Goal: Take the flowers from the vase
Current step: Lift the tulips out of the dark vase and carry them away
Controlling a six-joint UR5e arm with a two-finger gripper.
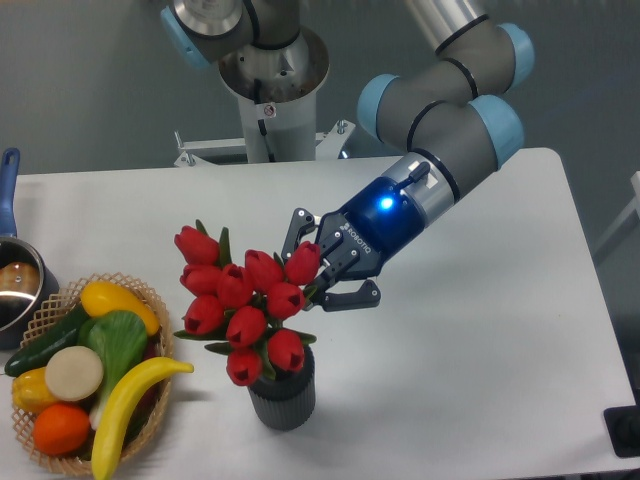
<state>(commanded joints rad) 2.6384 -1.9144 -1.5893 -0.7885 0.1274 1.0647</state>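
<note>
The flowers (245, 305), a bunch of red tulip buds with green leaves, stand over the dark grey ribbed vase (283, 398) near the table's front, their stems still reaching into its mouth. My gripper (318, 277) comes in from the right and is shut on the bunch at its right side, where a bud and stems sit between the fingers. The bunch leans to the left and spreads wider than the vase.
A wicker basket (150, 302) of fruit and vegetables, with a banana (125, 396) at its front, sits at the left front. A blue-handled metal pot (14, 275) is at the far left edge. The robot base (270, 80) stands behind the table.
</note>
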